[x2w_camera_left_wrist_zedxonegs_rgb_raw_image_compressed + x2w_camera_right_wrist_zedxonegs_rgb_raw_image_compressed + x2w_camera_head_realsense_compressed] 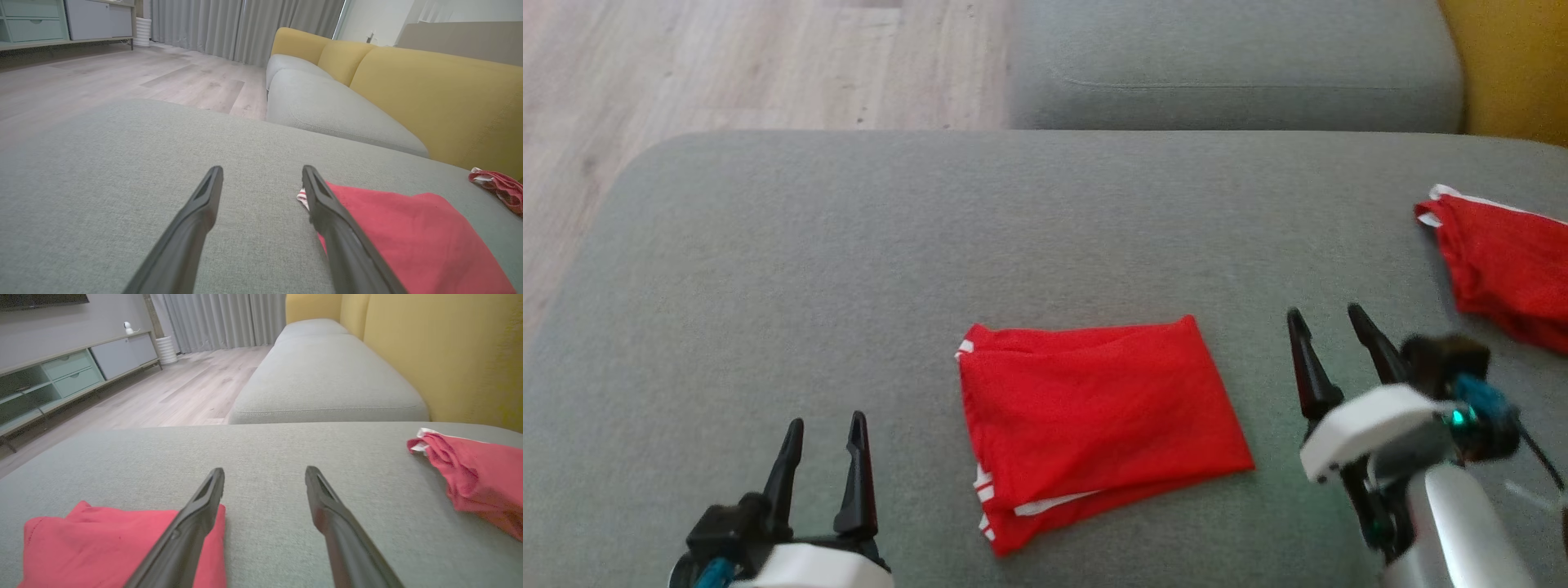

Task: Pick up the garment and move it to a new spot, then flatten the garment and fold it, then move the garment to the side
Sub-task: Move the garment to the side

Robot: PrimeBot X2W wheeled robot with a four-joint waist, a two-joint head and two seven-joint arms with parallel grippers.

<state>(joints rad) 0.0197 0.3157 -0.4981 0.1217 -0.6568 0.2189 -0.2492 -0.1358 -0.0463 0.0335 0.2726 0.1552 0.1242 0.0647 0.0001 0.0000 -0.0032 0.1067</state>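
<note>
Grey cushion point(768, 245): garment point(1094, 416) between left claw point(827, 419), right claw point(1324, 311), apparently apart.

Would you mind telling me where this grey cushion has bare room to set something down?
Widest: the grey cushion left of the folded red garment, and the strip beyond it. Crowded: the right side, where the right tool is between that garment and a crumpled red garment.

Head camera looking steeply down on grey sofa cushion point(768, 245), both wrist cameras low and close over it, facing far curtains point(245, 24), all three sharing folded red garment point(1094, 416)
</note>
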